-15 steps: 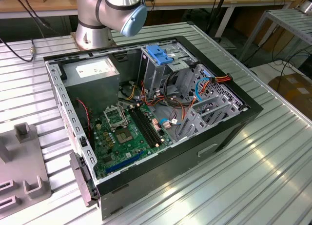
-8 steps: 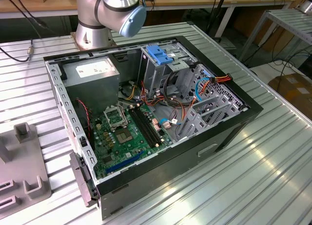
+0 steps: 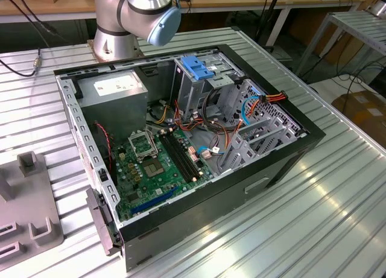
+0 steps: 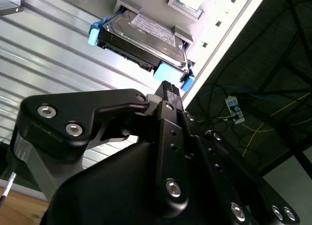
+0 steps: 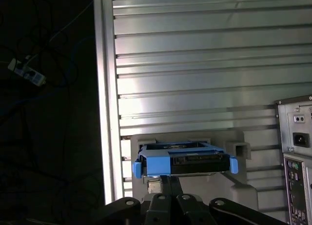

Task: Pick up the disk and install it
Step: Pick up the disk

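A ribbed metal counter (image 3: 313, 224) catches bright streaks of light along its slats. Beyond its far edge runs a wooden bench (image 3: 66, 3). Past its edge at the exterior view's right stand a slatted table (image 3: 356, 22) and a cardboard box (image 3: 367, 109). A power strip (image 5: 25, 72) lies on the dark floor (image 5: 48, 152).

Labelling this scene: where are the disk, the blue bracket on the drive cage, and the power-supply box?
disk (image 4: 152, 30): second wrist view, its white label.
blue bracket (image 3: 198, 67): exterior view, its top face.
power-supply box (image 3: 114, 85): exterior view, its white sticker.
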Controlling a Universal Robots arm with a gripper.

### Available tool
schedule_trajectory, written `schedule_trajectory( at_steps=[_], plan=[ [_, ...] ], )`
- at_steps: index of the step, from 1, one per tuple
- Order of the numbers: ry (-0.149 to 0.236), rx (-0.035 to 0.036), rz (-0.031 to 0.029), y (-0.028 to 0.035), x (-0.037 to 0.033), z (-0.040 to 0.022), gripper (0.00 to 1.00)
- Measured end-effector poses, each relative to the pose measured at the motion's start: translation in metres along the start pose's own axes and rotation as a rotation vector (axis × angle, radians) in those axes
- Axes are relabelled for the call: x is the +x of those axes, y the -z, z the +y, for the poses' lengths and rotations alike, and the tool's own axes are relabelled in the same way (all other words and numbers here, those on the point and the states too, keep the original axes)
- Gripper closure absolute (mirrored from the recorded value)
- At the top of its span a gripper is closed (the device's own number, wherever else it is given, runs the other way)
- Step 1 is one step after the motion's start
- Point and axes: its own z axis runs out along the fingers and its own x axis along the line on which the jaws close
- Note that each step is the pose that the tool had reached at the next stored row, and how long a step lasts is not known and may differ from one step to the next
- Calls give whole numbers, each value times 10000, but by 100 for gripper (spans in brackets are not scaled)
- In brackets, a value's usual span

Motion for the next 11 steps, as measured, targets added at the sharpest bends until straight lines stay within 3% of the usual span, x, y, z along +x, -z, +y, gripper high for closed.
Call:
schedule_trajectory(
  at_steps=[7, 11],
  plan=[
    [44, -1, 2, 0, 0, 1, 90],
    [379, -8, 18, 1, 1, 1, 90]
  ],
)
